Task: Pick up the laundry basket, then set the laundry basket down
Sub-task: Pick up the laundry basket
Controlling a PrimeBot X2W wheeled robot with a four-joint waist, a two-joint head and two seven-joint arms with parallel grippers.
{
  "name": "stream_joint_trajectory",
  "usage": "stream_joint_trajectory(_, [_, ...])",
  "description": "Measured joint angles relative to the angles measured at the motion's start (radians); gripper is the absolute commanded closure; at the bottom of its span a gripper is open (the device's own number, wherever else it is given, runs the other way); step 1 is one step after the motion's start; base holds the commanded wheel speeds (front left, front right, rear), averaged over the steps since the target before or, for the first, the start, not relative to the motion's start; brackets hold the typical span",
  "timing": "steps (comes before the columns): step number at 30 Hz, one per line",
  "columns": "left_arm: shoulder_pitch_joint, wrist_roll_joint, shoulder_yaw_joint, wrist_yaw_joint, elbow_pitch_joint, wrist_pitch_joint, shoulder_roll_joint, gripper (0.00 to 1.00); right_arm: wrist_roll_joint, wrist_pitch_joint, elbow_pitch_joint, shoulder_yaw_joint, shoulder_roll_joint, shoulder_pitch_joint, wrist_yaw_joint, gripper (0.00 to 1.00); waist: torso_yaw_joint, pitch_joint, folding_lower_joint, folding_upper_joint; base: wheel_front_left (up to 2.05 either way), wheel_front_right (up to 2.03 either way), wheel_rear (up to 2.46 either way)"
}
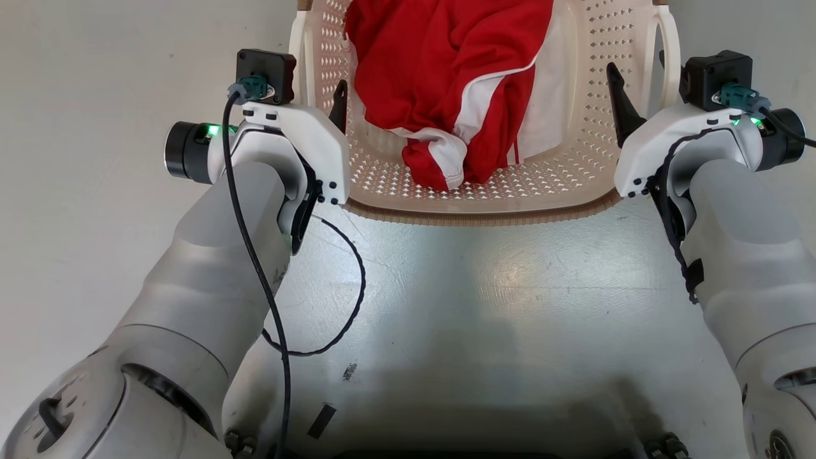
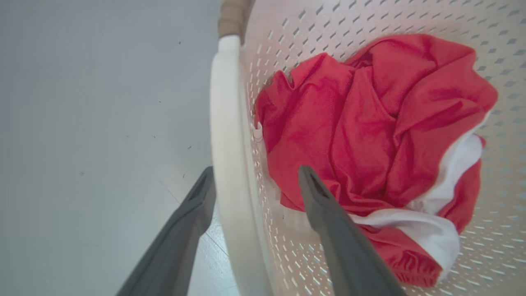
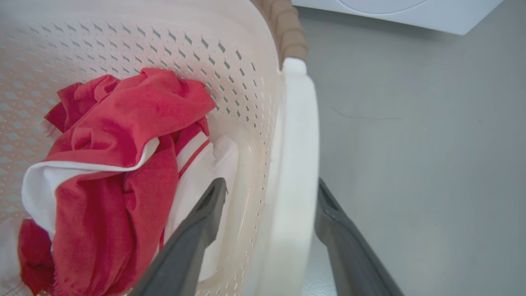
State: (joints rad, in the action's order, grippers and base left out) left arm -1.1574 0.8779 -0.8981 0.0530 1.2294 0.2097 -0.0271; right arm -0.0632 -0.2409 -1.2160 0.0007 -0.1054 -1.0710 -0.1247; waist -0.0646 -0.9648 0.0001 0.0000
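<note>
Laundry basket (image 1: pixel 484 205) dead ahead between my arms, red garment (image 1: pixel 446 76) inside. My left gripper (image 2: pixel 255 169) straddles the left handle (image 2: pixel 226 123), fingers spread. My right gripper (image 3: pixel 271 183) does the same on the right handle (image 3: pixel 298 144). It's the grasp step, I reckon. Next, both pinch evenly, then lift level.

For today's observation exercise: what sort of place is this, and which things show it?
Probably a laundry area: a laundry basket holding red-and-white clothes, what looks like a white washing machine nearby, bare grey floor.
</note>
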Motion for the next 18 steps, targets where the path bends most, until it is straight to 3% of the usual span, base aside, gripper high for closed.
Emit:
stream_joint_trajectory(10, [-0.003, 0.011, -0.022, 0.008, 0.010, -0.004, 0.000, 0.00, 0.000, -0.001, -0.002, -0.002, 0.008, 0.000, 0.000, 0.00, 0.012, -0.001, 0.0000, 0.0000, 0.00, 0.00, 0.00])
stream_joint_trajectory(11, [-0.004, 0.011, -0.026, 0.009, 0.011, -0.004, 0.000, 0.24, 0.000, -0.002, -0.003, -0.002, 0.009, 0.000, 0.000, 0.00, 0.012, -0.001, 0.0000, 0.0000, 0.00, 0.00, 0.00])
stream_joint_trajectory(12, [-0.006, 0.011, -0.030, 0.008, 0.011, -0.004, 0.000, 1.00, 0.000, -0.002, -0.004, -0.002, 0.010, 0.000, 0.000, 0.00, 0.012, -0.001, 0.0000, 0.0000, 0.00, 0.00, 0.00])
stream_joint_trajectory(13, [-0.009, 0.011, -0.033, 0.008, 0.012, -0.004, 0.000, 1.00, 0.000, -0.003, -0.005, -0.002, 0.011, 0.000, 0.000, 0.00, 0.012, -0.001, 0.0000, 0.0000, 0.00, 0.00, 0.00])
stream_joint_trajectory(14, [-0.012, 0.011, -0.036, 0.008, 0.013, -0.003, 0.000, 1.00, 0.000, -0.005, -0.006, -0.002, 0.012, 0.000, 0.000, 0.36, 0.012, -0.001, 0.0000, 0.0000, 0.00, 0.00, 0.00])
stream_joint_trajectory(15, [-0.016, 0.011, -0.039, 0.009, 0.017, -0.002, -0.001, 1.00, 0.000, -0.006, -0.007, -0.002, 0.013, 0.000, 0.000, 1.00, 0.012, -0.001, 0.0000, 0.0000, 0.00, 0.00, 0.00])
stream_joint_trajectory(18, [-0.021, 0.012, -0.042, 0.009, 0.016, 0.007, -0.003, 1.00, 0.000, -0.006, -0.023, 0.008, 0.016, 0.000, 0.002, 1.00, 0.010, 0.003, 0.0000, 0.0000, 0.00, 0.00, 0.00])
